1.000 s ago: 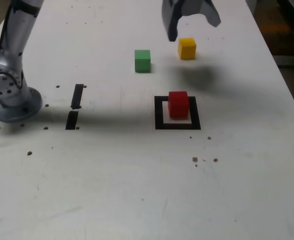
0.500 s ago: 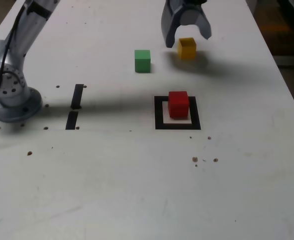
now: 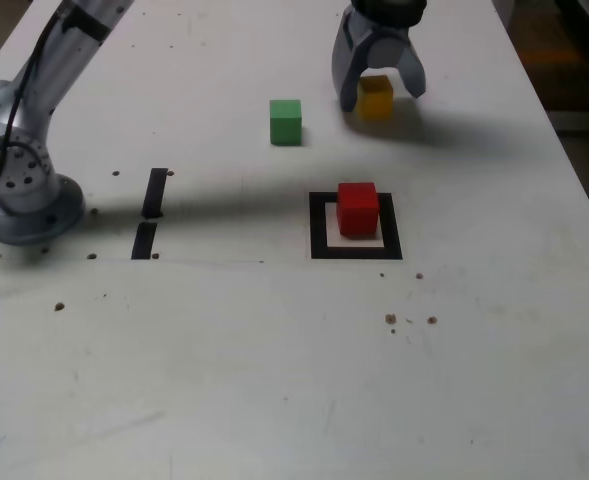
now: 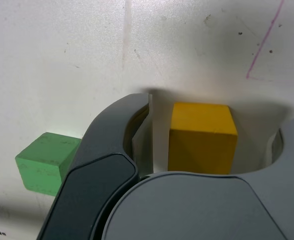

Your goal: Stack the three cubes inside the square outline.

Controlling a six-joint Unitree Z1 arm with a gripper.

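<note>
The yellow cube [image 3: 376, 100] sits on the white table at the far side, between the two fingers of my gripper [image 3: 381, 94]. In the wrist view the yellow cube [image 4: 201, 137] has a gap on each side to the fingers of the gripper [image 4: 219, 110], so the jaws are open around it without touching. The green cube [image 3: 285, 121] stands alone toward the exterior view's left of the gripper, and it shows in the wrist view as the green cube [image 4: 47, 162]. The red cube [image 3: 357, 208] stands inside the square outline [image 3: 318, 225].
The arm's grey base [image 3: 19, 185] stands at the exterior view's left. Two short black strips [image 3: 154, 192] lie beside it. The table's edge [image 3: 564, 150] runs along the exterior view's right. Small dark specks [image 3: 391, 319] dot the near surface.
The gripper has come down from above the yellow cube to straddle it, and its fingers have drawn closer together. The cubes have not moved.
</note>
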